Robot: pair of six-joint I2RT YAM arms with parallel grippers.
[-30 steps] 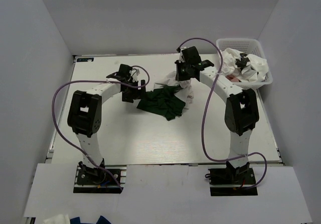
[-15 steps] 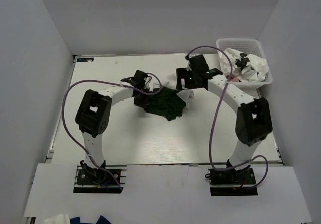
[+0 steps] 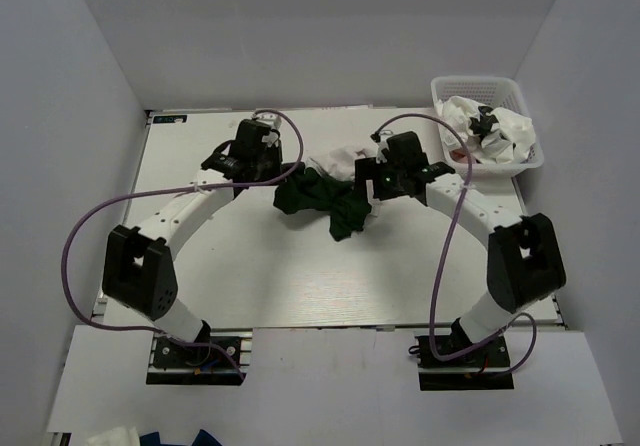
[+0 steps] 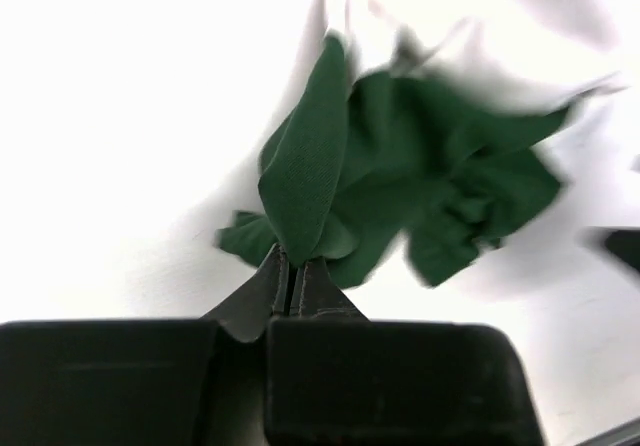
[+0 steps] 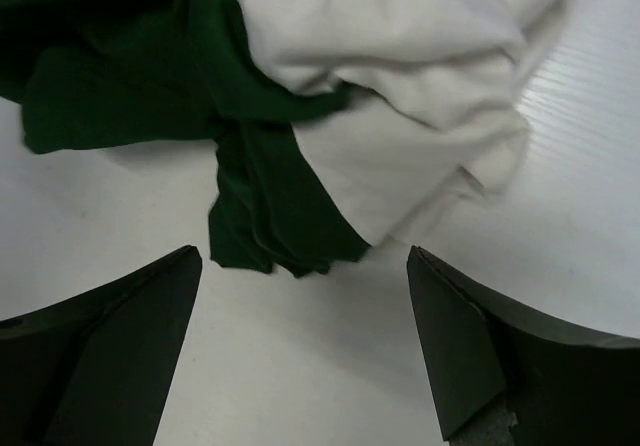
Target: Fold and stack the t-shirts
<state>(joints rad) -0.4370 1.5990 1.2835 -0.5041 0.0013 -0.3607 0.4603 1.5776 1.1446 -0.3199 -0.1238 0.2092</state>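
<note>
A crumpled dark green t-shirt (image 3: 322,196) lies mid-table, partly over a white t-shirt (image 3: 340,158) bunched just behind it. My left gripper (image 3: 278,176) is shut on the green shirt's left edge, and in the left wrist view the green cloth (image 4: 400,186) rises straight out of the closed left gripper (image 4: 290,266). My right gripper (image 3: 368,188) hangs open above the table on the right side of the pile. Nothing sits between its fingers; the green hem (image 5: 270,216) and white cloth (image 5: 400,56) lie just beyond the right gripper (image 5: 303,256).
A white lattice basket (image 3: 520,94) stands at the back right corner with more white t-shirts (image 3: 495,131) heaped in it, one with a black print. White walls close in the table on three sides. A purple cable loops from each arm.
The left gripper shut on the green shirt's edge and lifted it. The right gripper opened, let go of the white shirt, and moved beside the pile.
</note>
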